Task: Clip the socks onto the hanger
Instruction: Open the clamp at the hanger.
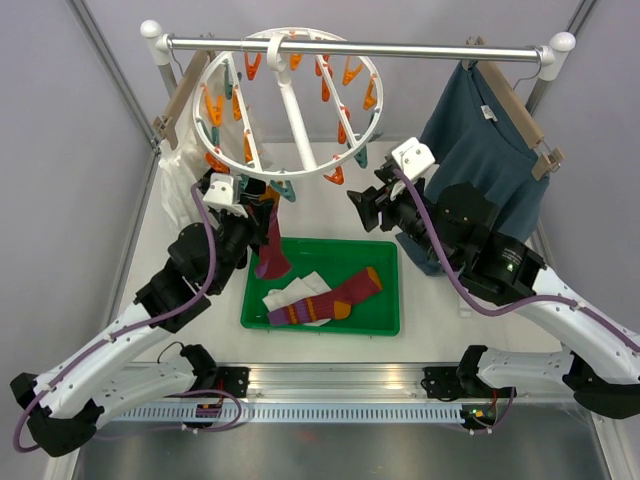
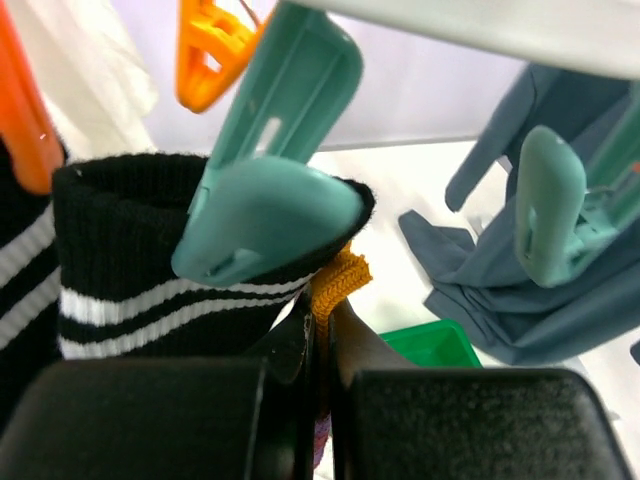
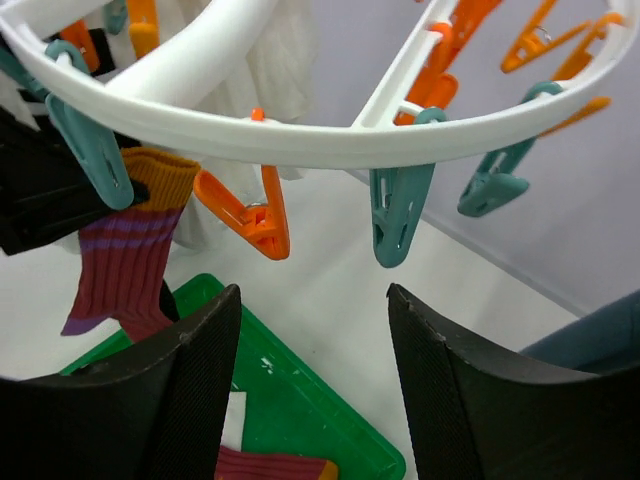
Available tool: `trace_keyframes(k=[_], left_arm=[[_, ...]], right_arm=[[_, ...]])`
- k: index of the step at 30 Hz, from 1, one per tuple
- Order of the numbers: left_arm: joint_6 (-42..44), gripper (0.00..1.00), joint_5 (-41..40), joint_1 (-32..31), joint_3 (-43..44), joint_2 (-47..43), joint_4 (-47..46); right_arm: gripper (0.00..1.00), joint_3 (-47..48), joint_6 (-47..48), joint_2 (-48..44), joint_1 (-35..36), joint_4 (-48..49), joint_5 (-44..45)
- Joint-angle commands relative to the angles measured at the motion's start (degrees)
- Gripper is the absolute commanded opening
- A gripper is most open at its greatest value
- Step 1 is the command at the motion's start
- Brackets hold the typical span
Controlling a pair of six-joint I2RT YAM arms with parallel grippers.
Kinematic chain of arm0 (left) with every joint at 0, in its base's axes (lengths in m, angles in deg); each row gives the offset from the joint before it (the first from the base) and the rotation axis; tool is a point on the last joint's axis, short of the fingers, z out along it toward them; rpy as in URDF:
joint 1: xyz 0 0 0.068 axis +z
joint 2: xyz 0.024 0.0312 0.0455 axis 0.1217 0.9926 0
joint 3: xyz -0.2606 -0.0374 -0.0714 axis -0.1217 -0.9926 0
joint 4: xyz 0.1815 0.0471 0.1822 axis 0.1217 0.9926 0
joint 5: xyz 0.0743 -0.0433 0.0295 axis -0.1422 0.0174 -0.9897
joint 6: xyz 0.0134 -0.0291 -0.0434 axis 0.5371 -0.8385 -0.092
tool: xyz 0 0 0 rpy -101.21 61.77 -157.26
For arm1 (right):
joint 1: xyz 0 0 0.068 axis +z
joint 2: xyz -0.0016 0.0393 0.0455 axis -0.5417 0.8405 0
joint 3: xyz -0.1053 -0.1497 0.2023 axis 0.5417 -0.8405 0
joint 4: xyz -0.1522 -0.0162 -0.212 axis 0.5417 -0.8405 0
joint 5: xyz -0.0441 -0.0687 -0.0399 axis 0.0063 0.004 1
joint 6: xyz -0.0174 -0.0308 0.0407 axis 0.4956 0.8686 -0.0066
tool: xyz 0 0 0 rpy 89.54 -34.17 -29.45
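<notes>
The white ring hanger [image 1: 292, 115] hangs from the rail with orange and teal clips. My left gripper [image 1: 262, 203] is shut on a maroon sock [image 1: 270, 248], held up at the ring's near left rim. In the left wrist view the fingers [image 2: 322, 312] pinch its orange cuff [image 2: 340, 278] just below a teal clip [image 2: 265, 215] that is closed on a black striped sock [image 2: 130, 285]. My right gripper [image 1: 362, 205] is open and empty under the ring's near rim [image 3: 330, 145], below a free teal clip [image 3: 400, 215] and an orange clip [image 3: 250, 215]. The held sock [image 3: 125, 265] hangs to its left.
A green tray [image 1: 385, 300] holds a second maroon-and-orange sock [image 1: 325, 298] and a white sock [image 1: 295, 290]. A teal-blue shirt [image 1: 490, 140] hangs at the right of the rail [image 1: 400, 47]. A white garment [image 1: 175, 185] hangs at the left.
</notes>
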Motion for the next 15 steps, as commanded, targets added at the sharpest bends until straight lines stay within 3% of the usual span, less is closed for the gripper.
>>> trace_keyframes(k=[1, 15], left_arm=[[-1.42, 0.02, -4.08, -0.07, 2.6, -1.12, 0.48], [-0.1, 0.02, -1.63, -0.07, 2.87, -1.65, 0.57]], right_arm=[[0.67, -1.95, 2.24, -1.08, -0.81, 4.21, -9.97], [0.64, -11.18, 1.89, -2.14, -0.63, 17.56, -12.89]])
